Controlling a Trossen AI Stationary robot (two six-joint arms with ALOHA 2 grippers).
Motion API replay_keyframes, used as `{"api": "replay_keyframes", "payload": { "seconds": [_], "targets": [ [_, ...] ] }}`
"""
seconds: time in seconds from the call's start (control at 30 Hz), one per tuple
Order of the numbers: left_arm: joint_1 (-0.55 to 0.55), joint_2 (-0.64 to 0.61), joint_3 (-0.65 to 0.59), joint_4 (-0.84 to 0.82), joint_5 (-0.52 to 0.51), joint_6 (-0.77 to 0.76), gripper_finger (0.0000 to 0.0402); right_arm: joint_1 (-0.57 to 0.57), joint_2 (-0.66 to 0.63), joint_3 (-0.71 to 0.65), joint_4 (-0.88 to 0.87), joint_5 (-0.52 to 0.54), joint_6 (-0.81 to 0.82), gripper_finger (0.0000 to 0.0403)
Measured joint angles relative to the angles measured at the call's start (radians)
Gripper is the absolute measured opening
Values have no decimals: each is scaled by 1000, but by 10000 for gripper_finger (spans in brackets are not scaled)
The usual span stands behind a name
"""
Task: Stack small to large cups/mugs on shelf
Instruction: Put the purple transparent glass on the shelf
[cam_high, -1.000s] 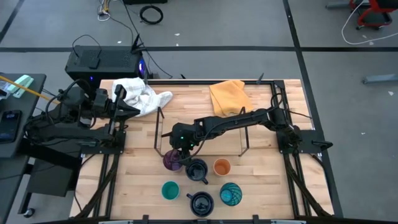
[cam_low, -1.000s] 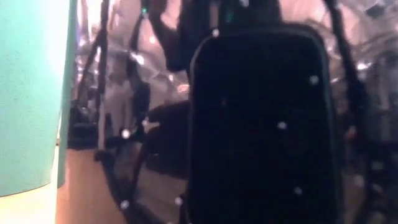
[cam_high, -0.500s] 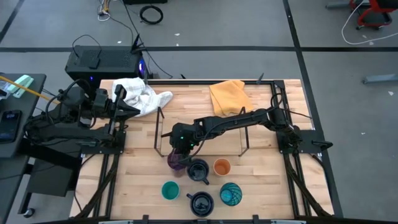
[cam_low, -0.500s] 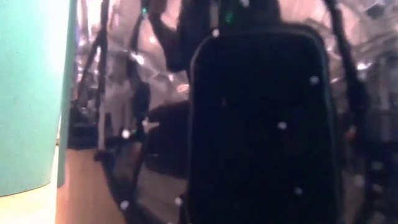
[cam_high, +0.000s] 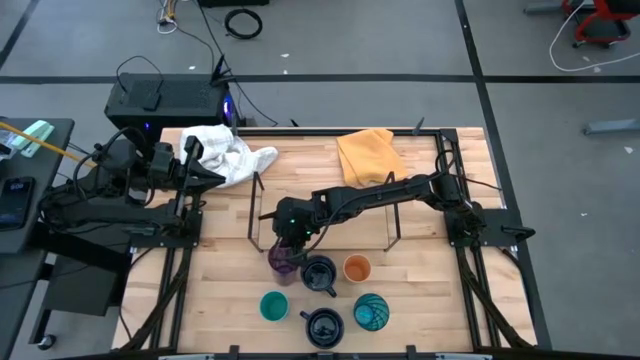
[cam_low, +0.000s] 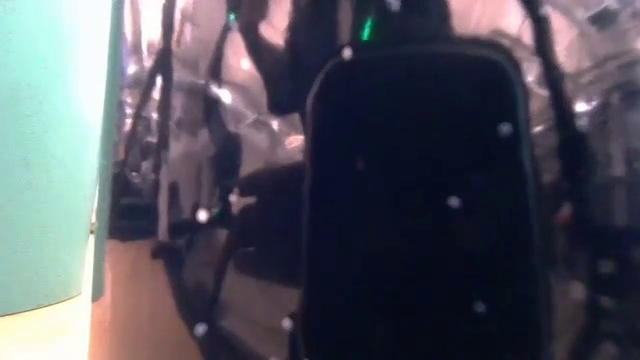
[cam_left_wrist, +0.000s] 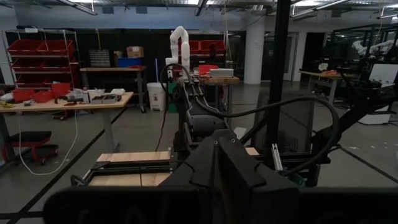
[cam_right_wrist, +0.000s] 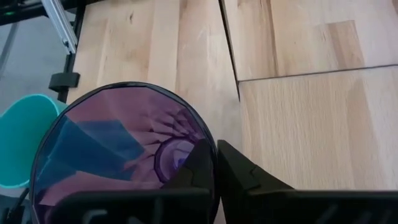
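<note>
The right hand (cam_high: 287, 247) reaches from the right side across the middle of the tabletop (cam_high: 420, 290) and sits directly over the purple tumbler (cam_high: 283, 260), which is held tilted just in front of the black wire shelf (cam_high: 262, 195), at the left end of the cluster of cups near the front edge. In the right wrist view the two dark fingers (cam_right_wrist: 198, 167) are pinched together on the tumbler's rim (cam_right_wrist: 124, 146), one finger inside the mouth and one outside the wall, so the hand is clamped on the tumbler at its rim. The tumbler's long axis is tilted, with the base toward the front edge, and the shelf lies immediately behind it toward the back edge, so the coming move looks like a short lift up and back onto the wire. A dark navy mug (cam_high: 318, 273) stands touching or nearly touching the tumbler on its right, with the orange cup (cam_high: 357, 268) beyond it; the small teal cup (cam_high: 273, 306), a second navy mug (cam_high: 322, 326) and the patterned teal-blue cup (cam_high: 370, 312) stand along the front edge. The left hand (cam_high: 200, 172) waits near the back left corner beside a white cloth (cam_high: 228, 152), its fingers closed on nothing.
</note>
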Motion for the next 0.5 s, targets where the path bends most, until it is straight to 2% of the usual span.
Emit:
{"api": "replay_keyframes", "payload": {
  "seconds": [0.27,0.5],
  "targets": [
    [0,0,0,0,0,0,36,0,0,46,-6,-9,-8,9],
    [0,0,0,0,0,0,30,-7,-1,139,-99,-12,-32,9]
  ]
}}
